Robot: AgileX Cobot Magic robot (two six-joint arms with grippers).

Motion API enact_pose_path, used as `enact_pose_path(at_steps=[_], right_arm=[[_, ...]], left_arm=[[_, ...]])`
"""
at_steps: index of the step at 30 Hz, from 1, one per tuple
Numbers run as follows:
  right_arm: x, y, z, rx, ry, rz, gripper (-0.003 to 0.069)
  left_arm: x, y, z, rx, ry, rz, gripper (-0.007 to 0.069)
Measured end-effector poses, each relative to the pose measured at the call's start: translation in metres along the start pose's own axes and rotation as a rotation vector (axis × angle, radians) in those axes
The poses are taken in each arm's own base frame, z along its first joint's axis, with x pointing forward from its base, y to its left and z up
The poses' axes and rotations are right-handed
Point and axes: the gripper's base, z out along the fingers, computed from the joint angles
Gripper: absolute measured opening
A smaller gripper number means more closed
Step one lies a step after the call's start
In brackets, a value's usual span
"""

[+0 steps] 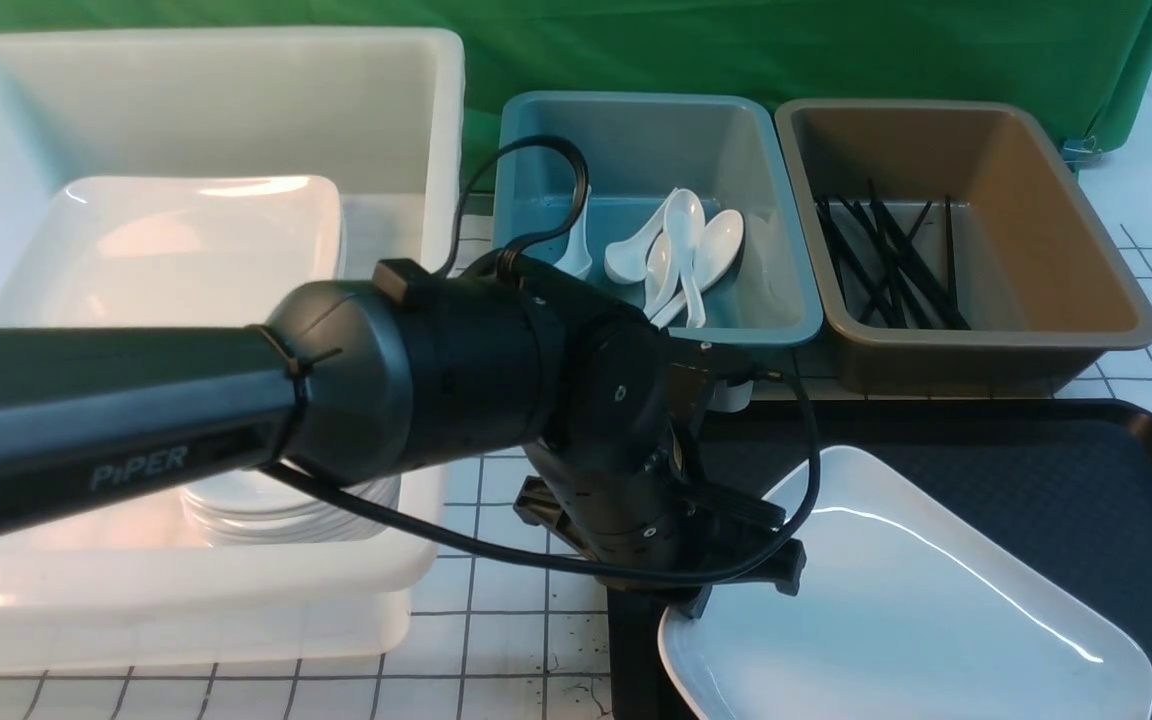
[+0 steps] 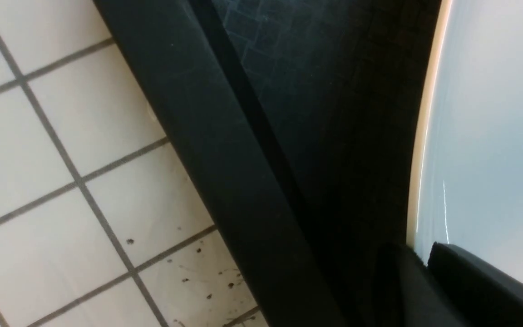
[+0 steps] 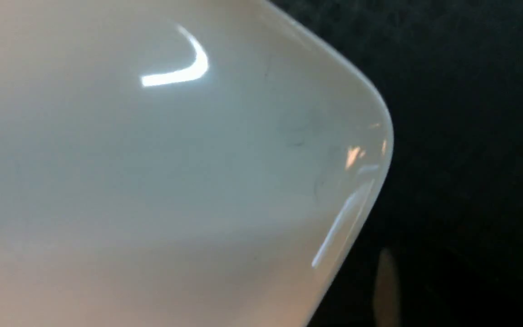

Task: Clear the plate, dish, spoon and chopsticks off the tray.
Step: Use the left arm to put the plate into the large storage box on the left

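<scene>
One plate (image 1: 916, 590) lies on the tray (image 1: 1036, 460) at the near right of the worktop (image 1: 506, 620). It is turned corner-on, with its near-left corner close to the tray's left rim.

The left arm reaches in from the left, and the left end effector (image 1: 706, 598) points down at that corner. In the left wrist view one of its fingers (image 2: 484, 290) lies over the plate's glossy upper face. The other shows as a dark shape just outside the plate's edge, so the edge runs between the two. They stand close together, but I cannot tell whether they press on the plate.

The right end effector cannot be made out in any view. Its wrist camera is filled by a rounded corner of the plate against the dark tray.

At the far side, the blue tub (image 1: 636, 140) holds several spoons (image 1: 681, 250). Just right of it, the brown tub (image 1: 1026, 200) holds chopsticks (image 1: 886, 265) in a loose, crossed heap. The white tub (image 1: 236, 90) at the left holds a second plate (image 1: 176, 250) and, at its near end, stacked dishes (image 1: 286, 510) partly hidden by the arm.
</scene>
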Motion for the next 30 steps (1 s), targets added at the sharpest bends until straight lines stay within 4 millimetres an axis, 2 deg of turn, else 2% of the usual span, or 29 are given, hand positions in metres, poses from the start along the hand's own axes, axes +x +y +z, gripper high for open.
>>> enact_pose_path(at_steps=[2,5,16,19,21,25,30], right_arm=[[-0.004,-0.006,0.009,-0.010,0.018,0.036,0.0274],[-0.007,-0.008,0.020,-0.029,0.046,0.056,0.0329],[-0.014,-0.008,0.064,-0.152,0.148,0.133,0.0334],[-0.017,-0.008,0.068,-0.185,0.149,0.133,0.0323],[-0.019,-0.008,0.073,-0.214,0.146,0.123,0.0280],[-0.023,-0.008,0.077,-0.241,0.122,0.096,0.0132],[-0.026,-0.008,0.079,-0.247,0.104,0.088,0.0130]], left_arm=[[0.000,0.000,0.000,0.001,0.000,0.002,0.0026],[0.000,0.000,0.000,0.000,0.000,0.005,0.0026],[0.000,0.000,0.000,0.001,0.000,0.010,0.0026],[0.001,0.000,0.000,-0.002,0.006,0.017,0.0027],[0.002,0.002,0.000,-0.008,0.026,0.039,0.0029],[0.004,0.005,0.001,0.002,0.068,0.068,0.0032],[0.005,0.007,0.006,0.008,0.099,0.091,0.0037]])
